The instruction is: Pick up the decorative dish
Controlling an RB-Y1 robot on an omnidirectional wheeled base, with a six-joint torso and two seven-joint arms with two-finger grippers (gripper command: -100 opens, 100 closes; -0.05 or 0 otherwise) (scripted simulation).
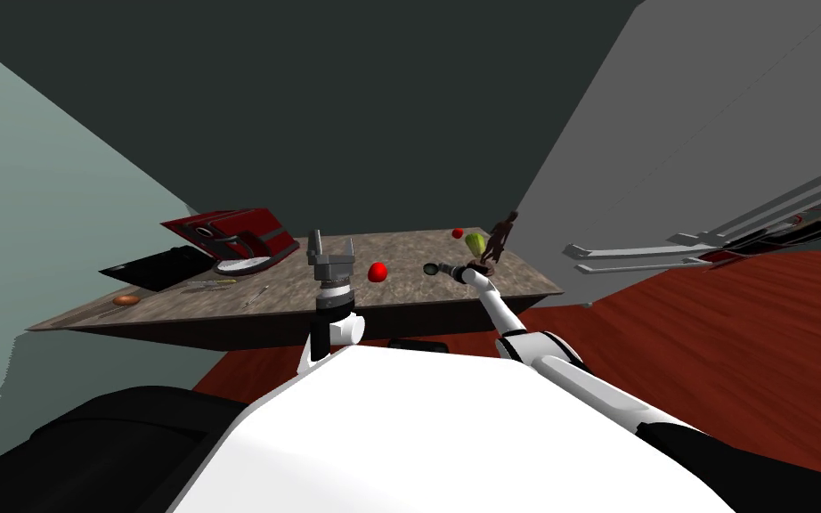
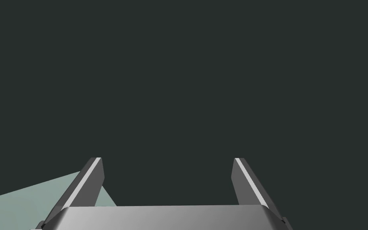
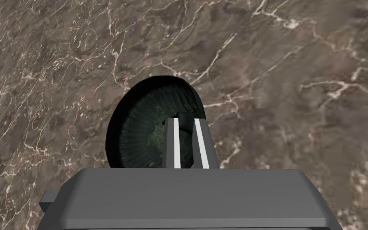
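Right wrist view: the right gripper (image 3: 184,123) pinches the dark green dish (image 3: 139,127) at its rim. The dish (round, no long axis) turns its ribbed face toward the hand. The left gripper (image 2: 167,160) is spread.

— What lies on the brown marbled table (image 1: 524,272) around the round red thing (image 1: 377,272)?
— Left of it, a red and dark case (image 1: 244,233), then a flat black slab (image 1: 155,265) and a small orange lump (image 1: 126,300).
— And right of it?
— Farther back, a smaller red thing (image 1: 458,233), a yellow-green one (image 1: 475,242) and an upright dark figurine (image 1: 499,237).
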